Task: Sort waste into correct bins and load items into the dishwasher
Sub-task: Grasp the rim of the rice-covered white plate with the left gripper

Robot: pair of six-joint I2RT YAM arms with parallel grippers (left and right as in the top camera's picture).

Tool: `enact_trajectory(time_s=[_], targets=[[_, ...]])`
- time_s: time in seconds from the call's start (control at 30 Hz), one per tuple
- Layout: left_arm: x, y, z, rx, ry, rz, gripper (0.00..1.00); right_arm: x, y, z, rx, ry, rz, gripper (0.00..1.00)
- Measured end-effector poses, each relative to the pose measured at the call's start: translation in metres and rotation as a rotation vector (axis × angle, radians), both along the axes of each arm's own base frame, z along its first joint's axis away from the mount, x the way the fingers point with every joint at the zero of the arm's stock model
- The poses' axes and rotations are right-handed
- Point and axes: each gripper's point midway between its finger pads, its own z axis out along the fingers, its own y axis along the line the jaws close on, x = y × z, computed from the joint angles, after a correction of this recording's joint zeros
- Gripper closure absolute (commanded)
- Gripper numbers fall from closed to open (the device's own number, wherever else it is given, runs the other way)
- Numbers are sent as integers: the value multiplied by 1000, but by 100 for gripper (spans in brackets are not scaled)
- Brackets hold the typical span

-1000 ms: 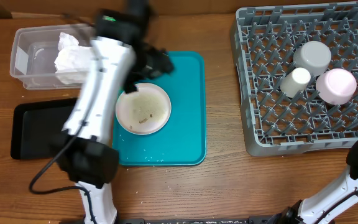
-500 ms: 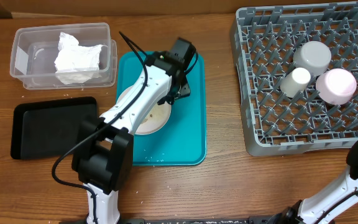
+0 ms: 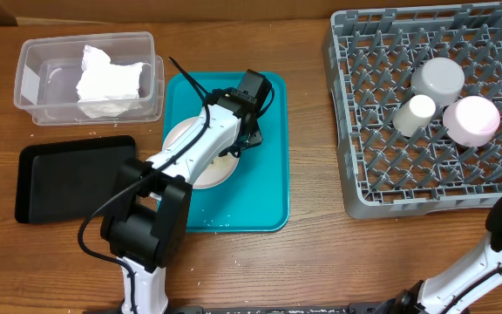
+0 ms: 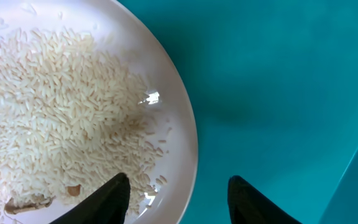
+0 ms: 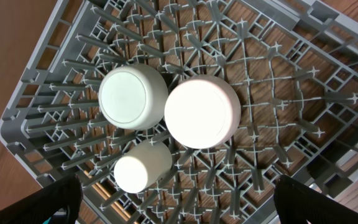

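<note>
Between left end effector (image 4: 180, 202) fingers, spread open, sits plate (image 4: 184, 134) rim; right end effector (image 5: 179, 210) wide open, empty, above rack (image 5: 278, 74).

Teal tray (image 3: 268, 187): flat, unpatterned. Plate (image 4: 178, 124): glossy white. Rice (image 4: 55, 106): off-white, a few tan flecks. Rack (image 3: 364, 187): grey lattice. In it: grey cup (image 3: 438, 80), white cup (image 3: 415, 113), pale pink bowl (image 3: 471, 119). Bin (image 3: 33, 83): clear. Tissue (image 3: 107, 80): white. Black tray (image 3: 59, 179): plain. Tabletop (image 3: 321, 270): brown wood grain. Arm (image 3: 194, 144): white, black joints.
</note>
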Motion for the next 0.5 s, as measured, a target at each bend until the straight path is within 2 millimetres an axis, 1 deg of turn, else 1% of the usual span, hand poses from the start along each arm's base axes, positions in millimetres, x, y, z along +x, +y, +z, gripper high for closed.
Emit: enact_trajectory(time_s=[0.07,0.13,0.33,0.5], targets=[[1,1,-1,6,-2,2,50,0,0,0,0,0,0,0],[1,1,-5,9,2,1,50,0,0,0,0,0,0,0],[-10,-8,-34,38,66,-29,51,0,0,0,0,0,0,0],[-13,-20,-35,47,52,-61,52,0,0,0,0,0,0,0]])
